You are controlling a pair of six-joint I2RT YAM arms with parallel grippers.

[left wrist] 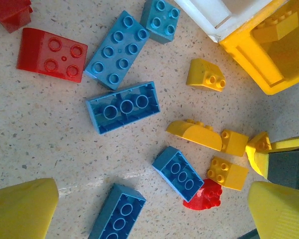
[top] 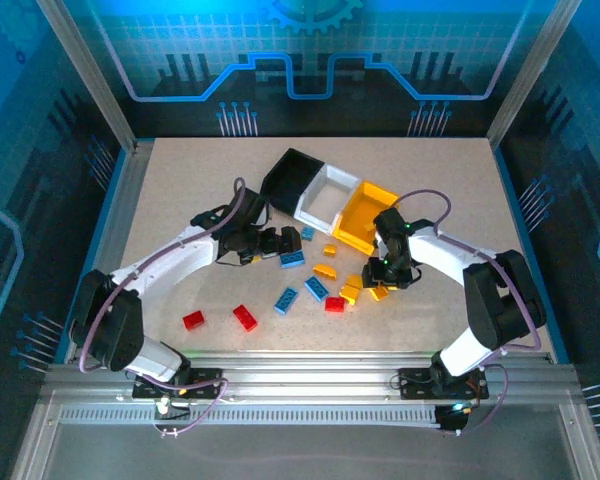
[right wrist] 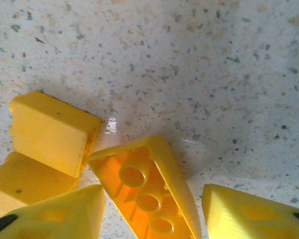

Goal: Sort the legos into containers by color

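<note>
- A pale speckled surface [top: 180, 190], beige from above (greyer in the close wrist views).
- Back wall [top: 310, 50] of blue panels with a circuit-like pattern and a gear motif, lit brightly.
- Silver metal frame posts [top: 85, 70] rise at the corners; grooved rails [top: 310, 378] run along the near edge.

The left arm [top: 170, 262] reaches from its base at the near edge of the desk [top: 180, 190] toward the middle. It is bent at the elbow, and the forearm is low. The left gripper [top: 280, 243] points toward the right edge, and its fingers [left wrist: 21, 209] stand wide apart. The right arm [top: 448, 256] bends from its base by the near right corner toward the centre. The right gripper [top: 390, 282] points down at the desk, its fingers [right wrist: 60, 214] close to the surface with a moderate gap between them.
</note>
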